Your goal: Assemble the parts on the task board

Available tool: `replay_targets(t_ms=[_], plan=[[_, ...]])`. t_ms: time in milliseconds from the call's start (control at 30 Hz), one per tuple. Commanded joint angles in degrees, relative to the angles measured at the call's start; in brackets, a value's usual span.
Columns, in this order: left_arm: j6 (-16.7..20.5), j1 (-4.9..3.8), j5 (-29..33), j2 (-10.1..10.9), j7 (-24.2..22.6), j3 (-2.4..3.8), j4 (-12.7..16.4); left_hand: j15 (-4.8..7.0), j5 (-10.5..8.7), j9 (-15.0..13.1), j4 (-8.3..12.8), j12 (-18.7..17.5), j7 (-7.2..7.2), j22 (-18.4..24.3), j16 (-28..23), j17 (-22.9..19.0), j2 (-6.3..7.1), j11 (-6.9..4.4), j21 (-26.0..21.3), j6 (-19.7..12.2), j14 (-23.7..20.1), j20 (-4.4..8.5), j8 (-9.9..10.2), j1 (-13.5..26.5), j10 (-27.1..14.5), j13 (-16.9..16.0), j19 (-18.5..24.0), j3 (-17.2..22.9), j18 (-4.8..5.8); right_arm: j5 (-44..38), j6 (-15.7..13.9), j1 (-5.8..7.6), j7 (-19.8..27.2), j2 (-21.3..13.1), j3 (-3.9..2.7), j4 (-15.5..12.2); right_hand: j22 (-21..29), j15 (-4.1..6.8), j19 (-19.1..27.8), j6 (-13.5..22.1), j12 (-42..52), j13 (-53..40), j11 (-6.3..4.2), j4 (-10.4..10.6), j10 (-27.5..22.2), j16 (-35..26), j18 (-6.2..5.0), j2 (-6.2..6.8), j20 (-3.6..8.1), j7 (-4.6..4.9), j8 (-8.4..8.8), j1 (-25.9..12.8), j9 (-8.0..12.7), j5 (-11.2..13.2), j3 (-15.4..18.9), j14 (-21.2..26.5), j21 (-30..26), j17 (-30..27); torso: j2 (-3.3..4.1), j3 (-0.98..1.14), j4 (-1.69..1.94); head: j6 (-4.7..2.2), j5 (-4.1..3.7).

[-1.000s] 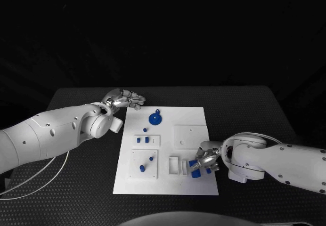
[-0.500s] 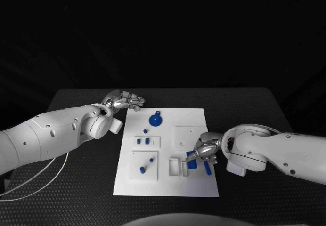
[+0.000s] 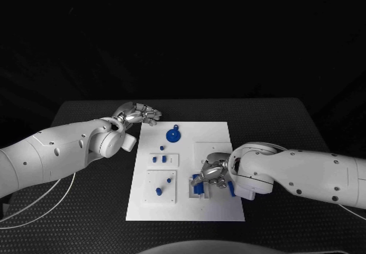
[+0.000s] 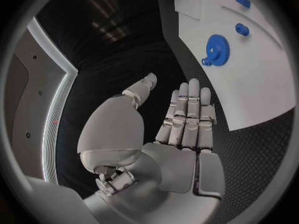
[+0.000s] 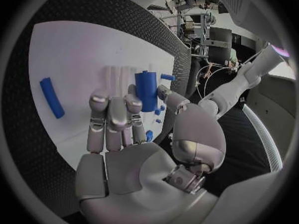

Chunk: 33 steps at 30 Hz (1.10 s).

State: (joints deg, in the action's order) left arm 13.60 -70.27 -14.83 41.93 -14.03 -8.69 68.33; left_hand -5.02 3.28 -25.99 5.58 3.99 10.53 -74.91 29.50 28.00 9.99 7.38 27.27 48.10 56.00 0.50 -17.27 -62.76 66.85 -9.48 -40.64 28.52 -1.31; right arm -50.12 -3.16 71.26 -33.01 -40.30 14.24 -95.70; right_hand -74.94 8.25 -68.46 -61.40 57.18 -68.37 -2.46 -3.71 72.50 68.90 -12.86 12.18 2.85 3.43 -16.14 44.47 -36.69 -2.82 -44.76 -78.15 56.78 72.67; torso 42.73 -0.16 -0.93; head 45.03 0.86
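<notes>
A blue block-shaped part (image 5: 146, 90) is pinched by the right robot hand (image 3: 211, 175) over the white task board (image 3: 217, 132), beside a loose blue bar (image 5: 51, 97). The left robot hand (image 3: 140, 114), fingers straight and empty, is held over the dark textured surface (image 3: 91, 114), near a toothed blue gear (image 3: 174, 134).

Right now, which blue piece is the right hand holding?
The blue block pinched in the right hand, over the white slots. The blue bar lies loose on the board beside it; the gear sits far off.

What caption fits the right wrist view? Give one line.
Right hand holds a blue block over the white board; a blue bar lies nearby.
</notes>
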Motion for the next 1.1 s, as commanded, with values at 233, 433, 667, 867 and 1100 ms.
replay_targets(t_ms=[233, 433, 667, 867, 1100], plan=[[-0.43, -0.03, 0.17, -0.2, -0.35, 0.03, 0.6, -0.19, -0.08, 0.07, -0.36, 0.15, -0.18, -1.29, -0.3, 0.12, 0.2, 0.17, -0.21, -0.29, 0.07, 0.03, 0.04, 0.53, 0.03, 0.1, 0.32, -0.05, -0.58, -0.58, 0.74, -0.87, -0.82, 1.21, -0.04, 1.34, -0.08, -0.12, -0.01, -0.98, 0.38, -0.11, -0.05, 0.79, -0.08, -0.28, -2.14, -0.11, -0.33, 0.42, 0.36, -0.5, -0.17, -0.01, -0.01, 0.53, 0.44, -0.27, 0.03, 0.06, 0.04, 0.29, 0.38], [-0.46, -0.03, 0.17, -0.23, -0.32, 0.03, 0.64, -0.2, -0.08, 0.07, -0.38, 0.15, -0.18, -1.29, -0.34, 0.15, 0.21, 0.17, -0.2, -0.28, 0.06, 0.03, 0.03, 0.54, 0.04, 0.11, 0.33, -0.05, -0.58, -2.8, 1.47, -1.42, -0.52, 1.47, -0.04, 1.32, -0.04, -0.12, 0.1, -0.86, 0.36, -0.15, -0.03, 1.17, -0.19, -0.47, -2.14, 0.41, -0.38, 0.44, 0.43, -1.39, -0.24, 0.02, 0.24, 0.71, 0.46, -0.55, 0.04, 0.13, -0.08, 0.33, 0.36], [-0.78, -0.03, 0.17, -0.2, -0.14, 0.03, 0.65, -0.22, -0.2, 0.09, -0.75, 0.15, -0.16, -1.29, -0.5, 0.32, 0.31, 0.19, -0.2, -0.33, 0.06, 0.0, 0.02, 0.96, 0.01, 0.17, 0.35, -0.23, -0.55, -3.47, 2.0, -1.59, -0.54, 1.28, -0.04, 1.23, -0.02, -0.1, 0.13, -0.79, 0.35, -0.17, -0.04, 1.07, -0.23, -0.55, -2.14, 0.99, -0.31, 0.43, 0.45, -1.27, -0.33, 0.03, 0.06, 0.8, 0.5, -0.72, 0.03, 0.13, -0.05, 0.46, 0.35], [-0.77, -0.03, 0.17, -0.22, -0.22, 0.03, 0.67, -0.23, -0.21, 0.1, -0.89, 0.14, -0.15, -1.28, -0.57, 0.39, 0.36, 0.2, -0.2, -0.37, 0.04, 0.0, 0.02, 1.08, -0.01, 0.19, 0.36, -0.27, -0.56, -3.47, 2.4, -1.77, -0.61, 1.35, -0.04, 1.32, 0.02, -0.11, 0.12, -0.78, 0.34, -0.18, -0.03, 1.45, -0.24, -0.52, -2.14, 0.71, -0.33, 0.44, 0.45, -1.65, -0.41, 0.03, 0.15, 0.8, 0.53, -0.78, 0.04, 0.13, -0.17, 0.54, 0.59], [-0.7, -0.04, 0.17, -0.11, -0.28, 0.03, 0.73, -0.24, -0.28, 0.11, -1.23, 0.14, -0.14, -1.27, -0.7, 0.53, 0.52, 0.2, -0.21, -0.41, 0.04, -0.01, 0.0, 1.4, -0.02, 0.23, 0.39, -0.39, -0.57, -4.59, 2.63, -1.96, -0.7, 1.35, -0.04, 1.55, 0.03, -0.1, 0.13, -0.74, 0.35, -0.19, -0.04, 1.29, -0.24, -0.55, -2.14, 0.72, -0.3, 0.44, 0.46, -1.49, -0.45, 0.03, 0.11, 0.83, 0.55, -0.85, 0.03, 0.05, -0.06, 0.78, 0.43]])
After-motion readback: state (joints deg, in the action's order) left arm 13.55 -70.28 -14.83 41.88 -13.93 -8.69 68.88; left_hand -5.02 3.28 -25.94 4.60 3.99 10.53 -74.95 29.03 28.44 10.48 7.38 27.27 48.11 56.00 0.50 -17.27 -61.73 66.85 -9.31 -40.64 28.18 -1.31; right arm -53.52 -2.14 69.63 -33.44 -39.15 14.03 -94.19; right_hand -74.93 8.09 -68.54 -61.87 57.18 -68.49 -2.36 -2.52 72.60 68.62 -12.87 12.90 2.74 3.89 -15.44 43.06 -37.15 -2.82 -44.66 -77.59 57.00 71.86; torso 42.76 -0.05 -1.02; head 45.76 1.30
